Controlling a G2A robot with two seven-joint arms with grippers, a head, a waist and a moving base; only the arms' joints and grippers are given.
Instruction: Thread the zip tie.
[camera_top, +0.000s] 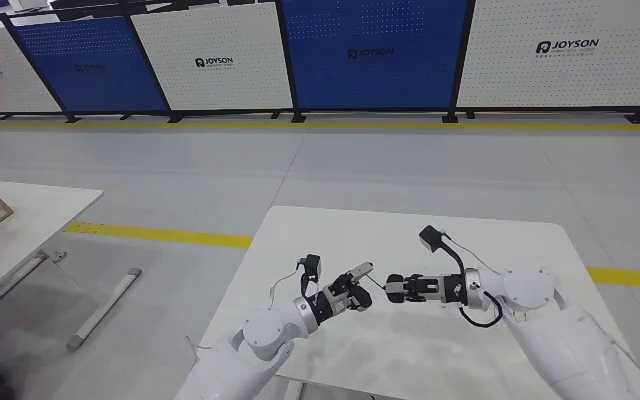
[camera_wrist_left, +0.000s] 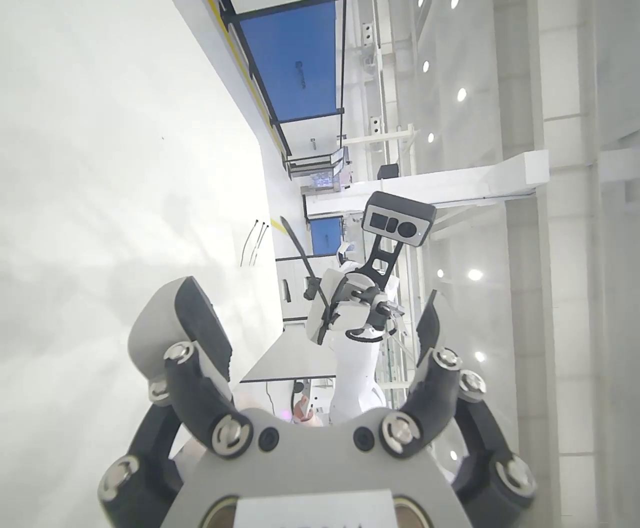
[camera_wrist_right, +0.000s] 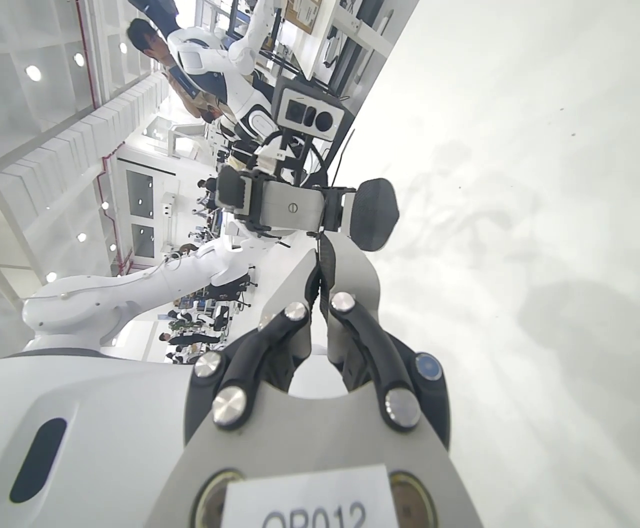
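White bench (camera_top: 450, 240), hall w/ blue & white panels behind: R gripper (camera_wrist_right: 322, 247) pinched shut on zip tie (camera_wrist_left: 300, 255), strap held clear above bench, prob. to present its free end to L gripper (camera_wrist_left: 311, 295), jaws wide apart, facing it; spare ties (camera_wrist_left: 255, 240) lie on bench further off.

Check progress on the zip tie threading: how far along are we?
Done: the right end effector is shut on one zip tie, held above the table. In hand: the left end effector faces it, open, touching nothing. Left: catch the free end and feed it through the head; no loop shows yet.
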